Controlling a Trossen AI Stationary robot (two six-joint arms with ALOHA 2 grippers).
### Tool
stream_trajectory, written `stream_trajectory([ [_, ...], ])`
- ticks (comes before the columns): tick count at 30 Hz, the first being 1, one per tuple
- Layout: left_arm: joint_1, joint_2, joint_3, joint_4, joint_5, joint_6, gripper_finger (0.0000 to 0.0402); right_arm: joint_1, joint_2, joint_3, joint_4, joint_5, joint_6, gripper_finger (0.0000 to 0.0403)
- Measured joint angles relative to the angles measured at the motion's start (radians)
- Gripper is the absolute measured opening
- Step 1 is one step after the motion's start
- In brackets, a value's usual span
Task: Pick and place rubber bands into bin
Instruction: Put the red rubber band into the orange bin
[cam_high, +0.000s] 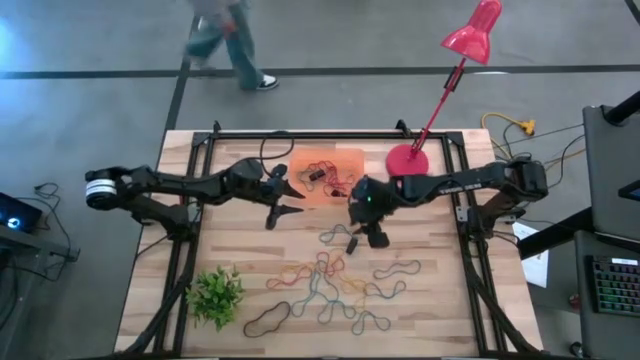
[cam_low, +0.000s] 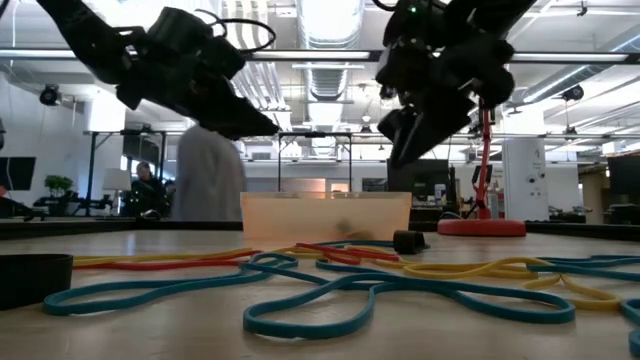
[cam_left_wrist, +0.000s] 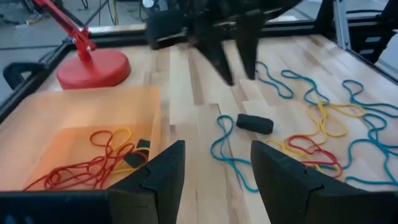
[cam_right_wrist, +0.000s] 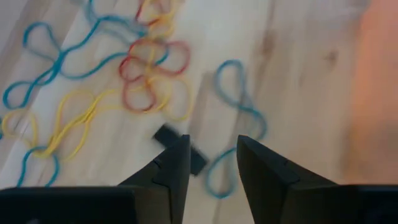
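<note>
1. The counter (cam_high: 240, 250) carries a loose tangle of rubber bands (cam_high: 335, 285) lying on the near side of the bin (cam_high: 345, 157), well apart from it; a thick black band (cam_high: 268, 320) lies at the near left edge of the spread, beside the small plant (cam_high: 215, 293). Overlapping loops could come up together if one is pinched, dragging neighbours off target.

2. The bin, a shallow orange tray beside the red lamp base (cam_high: 407, 160), already holds a few red and yellow bands (cam_left_wrist: 93, 158). Its low wall could let a springy band flick back out.

3. The right pincer (cam_right_wrist: 208, 165) hangs above the counter just off the bin's near corner, jaws parted and empty, over a blue figure-eight band (cam_right_wrist: 233, 124). A slightly off descent could trap only one strand, or slide the thin loop across the wood.

4. The left pincer (cam_left_wrist: 214, 177) waits at the bin's near edge, jaws apart, holding nothing. Both arms are close here, so a swing toward the bin risks contact between them.

5. A small black block (cam_left_wrist: 254, 124) lies among the blue loops, near the bin; it may be caught up by mistake.
</note>
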Motion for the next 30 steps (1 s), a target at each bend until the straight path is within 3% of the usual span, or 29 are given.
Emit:
stream_trajectory([
  [6,-0.01,0.058,0.019,-0.003,0.008,-0.031,0.0167,0.056,0.001,-0.025,-0.002,0.03,0.097,0.0106],
  [9,-0.034,0.065,0.018,-0.024,0.061,-0.035,0.0167,0.084,0.001,-0.025,-0.011,0.031,0.152,0.0101],
  [17,-0.199,0.064,0.015,-0.132,0.069,-0.034,0.0166,0.169,0.0,-0.029,-0.017,0.032,0.22,0.0088],
  [21,-0.29,0.062,0.016,-0.141,0.039,-0.033,0.0166,0.2,0.0,-0.029,-0.018,0.037,0.241,0.0083],
  [25,-0.355,0.071,0.035,-0.137,-0.079,-0.016,0.0166,0.225,0.0,-0.029,-0.034,0.076,0.263,0.0078],
  [30,-0.386,0.16,0.1,-0.072,-0.164,0.025,0.0166,0.25,0.0,-0.03,-0.034,0.12,0.297,0.0072],
])
